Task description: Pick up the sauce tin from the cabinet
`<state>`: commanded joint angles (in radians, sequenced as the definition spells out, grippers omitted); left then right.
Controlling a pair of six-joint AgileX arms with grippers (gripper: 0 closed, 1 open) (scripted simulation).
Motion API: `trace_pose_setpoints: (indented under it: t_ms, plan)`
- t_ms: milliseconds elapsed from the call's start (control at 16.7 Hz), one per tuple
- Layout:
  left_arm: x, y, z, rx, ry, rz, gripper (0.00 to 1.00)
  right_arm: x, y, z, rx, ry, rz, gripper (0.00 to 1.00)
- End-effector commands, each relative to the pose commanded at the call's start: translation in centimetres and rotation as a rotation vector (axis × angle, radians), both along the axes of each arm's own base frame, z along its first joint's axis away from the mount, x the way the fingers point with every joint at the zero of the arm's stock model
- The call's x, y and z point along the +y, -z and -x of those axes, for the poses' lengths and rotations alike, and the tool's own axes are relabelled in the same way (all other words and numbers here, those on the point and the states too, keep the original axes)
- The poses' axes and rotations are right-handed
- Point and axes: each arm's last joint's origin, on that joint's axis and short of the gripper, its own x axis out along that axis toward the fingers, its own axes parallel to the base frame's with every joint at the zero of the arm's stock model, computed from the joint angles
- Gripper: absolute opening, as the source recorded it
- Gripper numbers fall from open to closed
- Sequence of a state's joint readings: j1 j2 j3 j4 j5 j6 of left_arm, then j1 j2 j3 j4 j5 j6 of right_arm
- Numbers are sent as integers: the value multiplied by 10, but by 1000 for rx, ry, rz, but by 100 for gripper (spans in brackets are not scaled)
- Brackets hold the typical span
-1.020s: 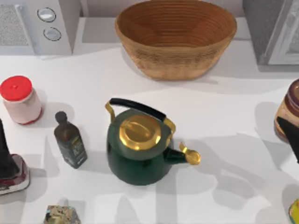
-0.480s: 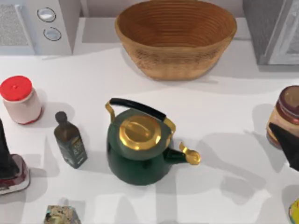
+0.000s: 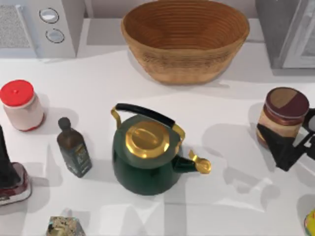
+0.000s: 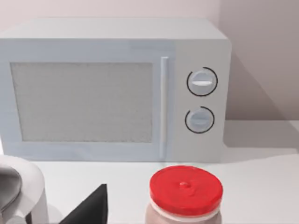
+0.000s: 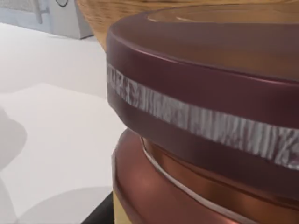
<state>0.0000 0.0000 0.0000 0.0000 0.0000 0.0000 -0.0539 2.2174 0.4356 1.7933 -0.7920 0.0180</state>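
Now the sauce tin [image 3: 284, 115] is carried further from the right edge toward the table's middle, pinched by the right gripper [image 3: 284, 147], so the pick-up is judged done

Open white tabletop [image 3: 231, 113] runs between the woven wicker basket [image 3: 185, 39] at twelve o'clock and the dark green kettle with brass lid [image 3: 146, 152] at centre. At nine o'clock, the red-lidded white jar [image 3: 20, 104] and dark glass bottle [image 3: 74, 147] narrow passage.
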Motion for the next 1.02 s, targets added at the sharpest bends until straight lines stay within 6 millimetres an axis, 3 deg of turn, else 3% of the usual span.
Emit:
trace_pose_setpoints:
  t_ms: [180,960,1020]
  plan:
    - [0,0,0,0,0,0,100,0,0,0,0,0,0,0]
    - [0,0,0,0,0,0,100,0,0,0,0,0,0,98]
    - [0,0,0,0,0,0,100,0,0,0,0,0,0,100]
